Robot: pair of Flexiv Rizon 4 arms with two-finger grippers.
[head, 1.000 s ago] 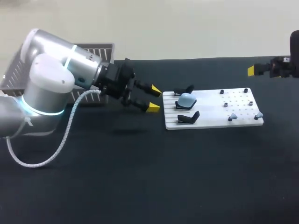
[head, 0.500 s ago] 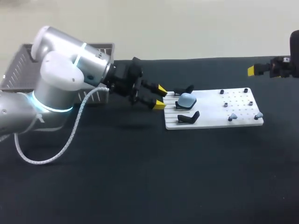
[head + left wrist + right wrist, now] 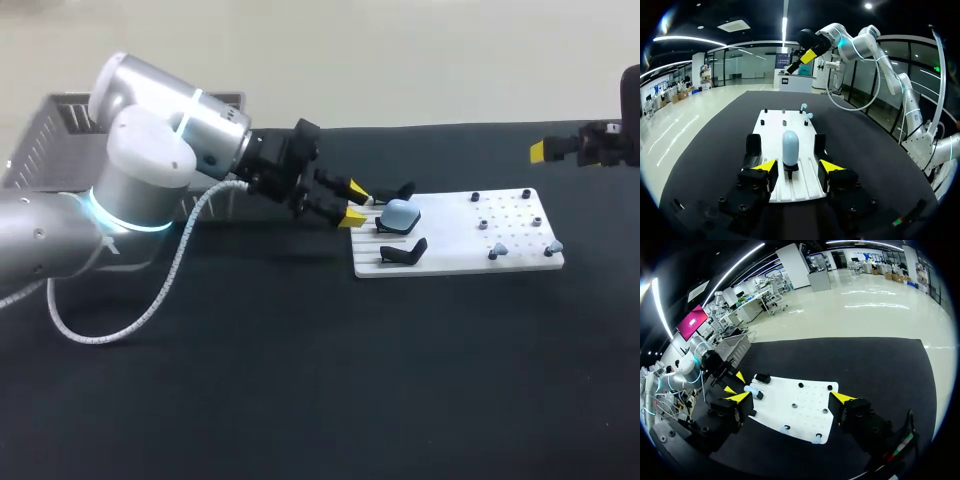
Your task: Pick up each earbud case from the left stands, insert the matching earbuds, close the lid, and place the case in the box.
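Earbud case [image 3: 400, 214] sits ungrasped on the middle stand of the white board [image 3: 520, 262], the left end effector [image 3: 354, 205] open just short of it and the right end effector [image 3: 791, 398] open well apart, so every step looks left to do.

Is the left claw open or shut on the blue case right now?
Open. The left claw has its yellow tips wide apart, and the blue case stands just ahead, untouched on the white board.
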